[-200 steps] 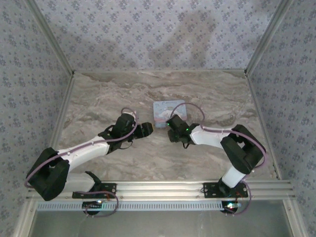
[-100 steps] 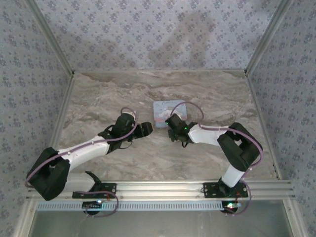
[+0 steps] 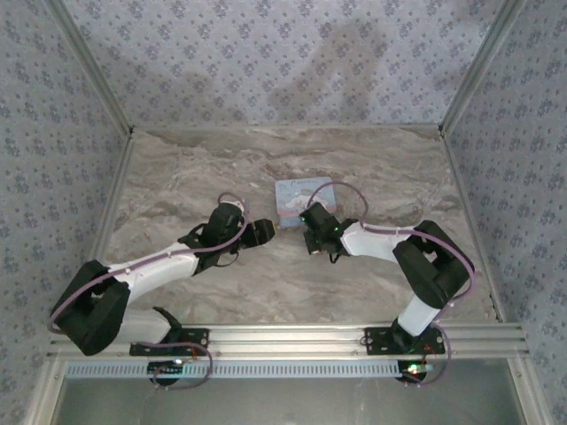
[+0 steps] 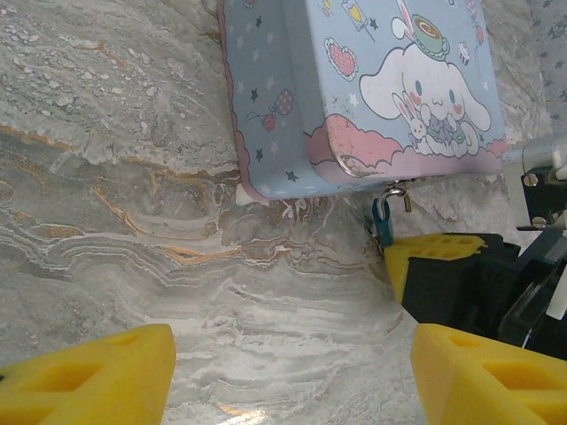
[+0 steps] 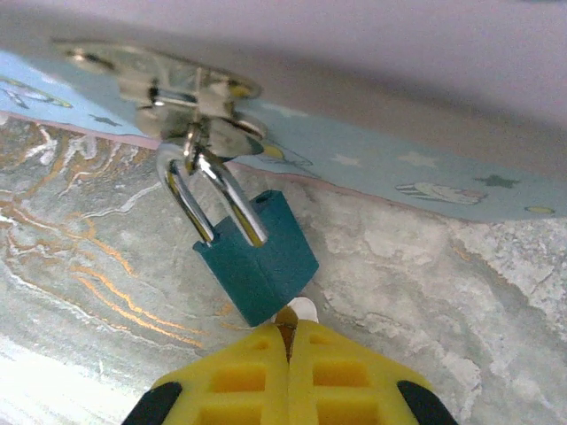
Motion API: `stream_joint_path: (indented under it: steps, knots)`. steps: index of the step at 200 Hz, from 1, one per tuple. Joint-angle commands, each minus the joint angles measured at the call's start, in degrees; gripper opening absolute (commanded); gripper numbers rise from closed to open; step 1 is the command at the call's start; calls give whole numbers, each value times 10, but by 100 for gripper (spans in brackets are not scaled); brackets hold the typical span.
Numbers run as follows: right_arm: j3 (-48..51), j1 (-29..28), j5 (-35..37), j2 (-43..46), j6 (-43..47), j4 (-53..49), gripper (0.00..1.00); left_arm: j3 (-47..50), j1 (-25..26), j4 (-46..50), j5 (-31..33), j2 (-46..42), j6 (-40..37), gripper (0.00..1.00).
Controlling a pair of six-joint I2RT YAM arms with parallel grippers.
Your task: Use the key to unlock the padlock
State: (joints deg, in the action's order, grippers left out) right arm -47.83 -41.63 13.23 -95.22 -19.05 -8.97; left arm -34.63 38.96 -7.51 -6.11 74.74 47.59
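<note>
Starting with the top view: right gripper (image 3: 307, 232) sat at the near edge of the tin (image 3: 302, 197), mid-desk (image 3: 177, 177), its wrist nudged only slightly versus a second ago. Left gripper (image 3: 266, 232) waited just beside the tin's near-left corner, barely moved.

Left wrist view: left gripper (image 4: 292, 372) stood open, yellow fingers (image 4: 89, 372) wide apart, holding nothing, aimed at the tin's near edge. Padlock (image 4: 383, 226) hung from the hasp (image 4: 394, 189) at that edge, lying on the desk, with a yellow finger of the right gripper just beside it.

Right wrist view, main change: right gripper (image 5: 288, 341) had pinched fully shut, pads meeting just below the padlock's teal body. A thin brassy sliver showed at the seam, touching the body's bottom. This was probably the key (image 5: 285, 329), but too little was visible to be sure. Shackle (image 5: 213, 199) had one leg out of the body and was threaded through the hasp.

Judgement: grip on the key was likely made, and the lock was already open.
</note>
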Motion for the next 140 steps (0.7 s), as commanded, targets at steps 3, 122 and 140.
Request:
stream_joint_path:
  steps: [3, 122, 140]
  knots:
    - [5, -6, -22, 16, 35, -22, 0, -7, -10, -5, -5, 0, -3, 71]
    - [14, -1, -68, 75, 106, -52, 0, -15, -36, -22, -17, 17, -8, 71]
    - [7, 6, -75, 65, 107, -62, 0, -18, -38, -23, -19, 20, -8, 71]
